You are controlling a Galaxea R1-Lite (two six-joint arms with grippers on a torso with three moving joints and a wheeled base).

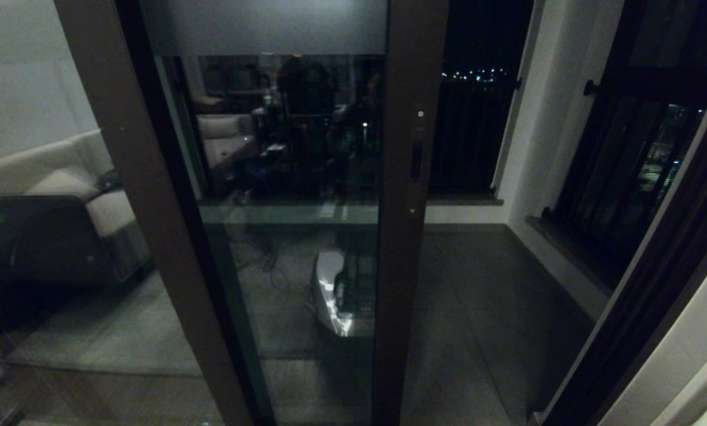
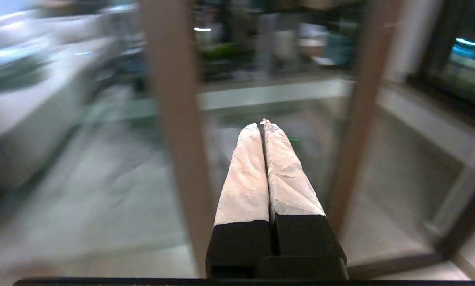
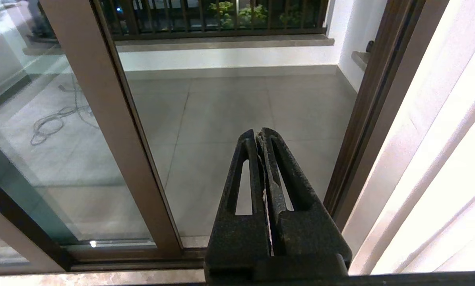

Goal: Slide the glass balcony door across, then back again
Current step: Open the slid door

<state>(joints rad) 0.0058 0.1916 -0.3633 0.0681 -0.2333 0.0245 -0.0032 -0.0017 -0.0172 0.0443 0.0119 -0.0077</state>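
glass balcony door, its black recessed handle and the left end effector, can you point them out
glass balcony door [image 1: 397, 266], head view, on its dark brown handle-side stile.
black recessed handle [image 1: 416, 160], head view, on the slim dark slot in that stile.
left end effector [image 2: 262, 124], left wrist view, at the tips of its closed taped fingers.

Glass balcony door [image 1: 288, 207]: brown frame, black recessed handle [image 1: 416, 161], partly open, upright.
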